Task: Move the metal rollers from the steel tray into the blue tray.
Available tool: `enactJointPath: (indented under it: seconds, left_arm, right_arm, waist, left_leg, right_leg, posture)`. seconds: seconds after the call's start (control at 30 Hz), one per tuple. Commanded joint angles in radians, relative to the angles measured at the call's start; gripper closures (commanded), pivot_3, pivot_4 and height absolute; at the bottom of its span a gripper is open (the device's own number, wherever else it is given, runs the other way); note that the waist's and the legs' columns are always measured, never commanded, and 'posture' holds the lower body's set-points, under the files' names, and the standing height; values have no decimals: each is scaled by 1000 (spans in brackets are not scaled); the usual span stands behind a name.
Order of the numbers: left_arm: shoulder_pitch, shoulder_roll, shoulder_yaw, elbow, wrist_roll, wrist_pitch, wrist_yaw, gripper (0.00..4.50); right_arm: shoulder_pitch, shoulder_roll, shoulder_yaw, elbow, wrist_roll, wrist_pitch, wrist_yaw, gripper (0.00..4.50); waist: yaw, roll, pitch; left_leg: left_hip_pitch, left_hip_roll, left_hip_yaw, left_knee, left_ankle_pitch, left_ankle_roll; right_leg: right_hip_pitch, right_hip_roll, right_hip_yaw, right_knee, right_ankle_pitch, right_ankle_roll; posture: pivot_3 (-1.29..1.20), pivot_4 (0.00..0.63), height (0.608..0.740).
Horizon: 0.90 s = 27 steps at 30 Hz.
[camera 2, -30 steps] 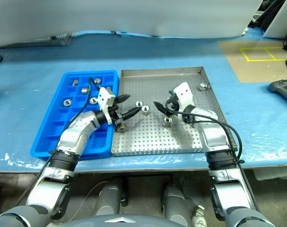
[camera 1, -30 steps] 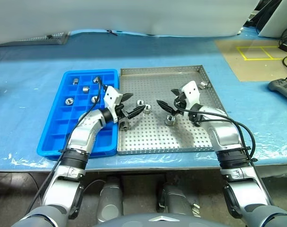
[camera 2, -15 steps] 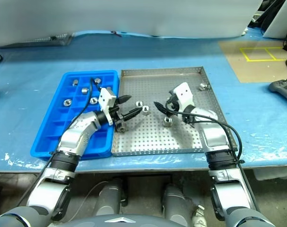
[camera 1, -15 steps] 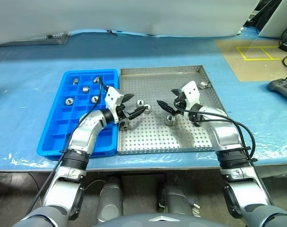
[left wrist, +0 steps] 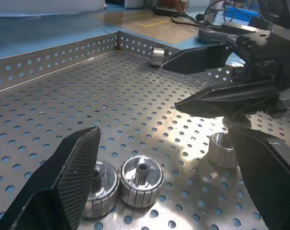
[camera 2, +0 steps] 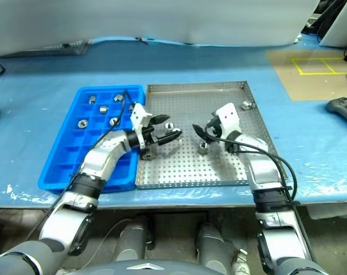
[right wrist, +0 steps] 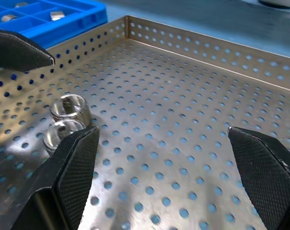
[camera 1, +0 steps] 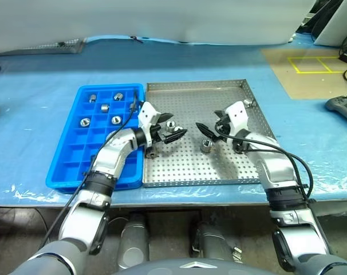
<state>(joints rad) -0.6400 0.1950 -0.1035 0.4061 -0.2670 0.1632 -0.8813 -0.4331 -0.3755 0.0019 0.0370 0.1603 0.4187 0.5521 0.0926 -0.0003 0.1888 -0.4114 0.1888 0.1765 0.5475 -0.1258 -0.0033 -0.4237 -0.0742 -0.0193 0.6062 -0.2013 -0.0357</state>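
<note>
The steel tray (camera 1: 219, 97) lies at centre right with the blue tray (camera 1: 70, 163) against its left side. Several metal rollers (camera 1: 105, 107) sit in the blue tray's far compartments. On the perforated floor, two rollers (left wrist: 141, 180) lie side by side between my left gripper's fingers (left wrist: 63, 187). Another roller (camera 1: 205, 145) rests just below my right gripper (camera 1: 203, 129), one (camera 1: 152, 151) lies near the tray's left rim and one (camera 1: 248, 102) in the far right corner. My left gripper (camera 1: 177, 125) is open and faces the right one, which is also open; neither holds anything.
Blue sheeting covers the table (camera 1: 36, 103). A dark handheld device (camera 1: 342, 106) lies at the right edge beside a brown mat with yellow tape (camera 1: 311, 63). Cables run along both forearms.
My left gripper has moved right, off the blue tray's edge and further over the steel tray toward the two rollers. The right gripper has hardly shifted. Both stay open.
</note>
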Motion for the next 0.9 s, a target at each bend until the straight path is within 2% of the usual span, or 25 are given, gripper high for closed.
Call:
enactJointPath:
  seconds: [0.03,0.3,0.47,0.57,0.77,0.9]
  left_arm:
    - [-91,-11,-31,100,33,-58,-59,0]
    - [-353,19,-95,480,173,-90,-152,0]
    - [-423,26,-122,602,236,-88,-202,0]
    - [-429,36,-114,612,244,-71,-235,605]
    - [-386,115,-129,575,279,-64,-298,2607]
    - [-344,129,-116,514,269,-35,-304,3959]
  right_arm:
    - [45,-14,-48,-116,16,24,-40,24]
    - [144,-21,-101,-236,22,78,-106,24]
    - [174,-13,-111,-273,25,92,-131,24]
    - [185,-8,-112,-281,26,92,-144,0]
    - [181,-5,-108,-269,30,83,-152,0]
    - [152,-2,-95,-234,28,69,-146,0]
  waist:
    - [-2,0,0]
    - [-34,0,0]
    - [-54,0,0]
    - [-55,0,0]
    - [-55,0,0]
    - [-53,0,0]
  left_leg:
    - [0,0,0,0,0,0]
    - [0,-1,0,0,0,0]
    - [0,-1,0,0,0,1]
    - [0,-1,0,0,0,1]
    - [0,-1,0,0,0,1]
    - [2,-1,0,0,0,1]
  right_leg:
    - [0,0,0,0,0,0]
    - [0,0,1,0,0,1]
    - [0,0,1,-1,0,1]
    - [0,0,1,-1,0,1]
    - [0,0,0,-1,0,0]
    - [2,0,0,-1,0,0]
  posture:
    - [-154,150,740]
    - [-256,150,740]
    - [-288,150,740]
    - [-296,150,740]
    - [-270,150,740]
    - [-241,150,740]
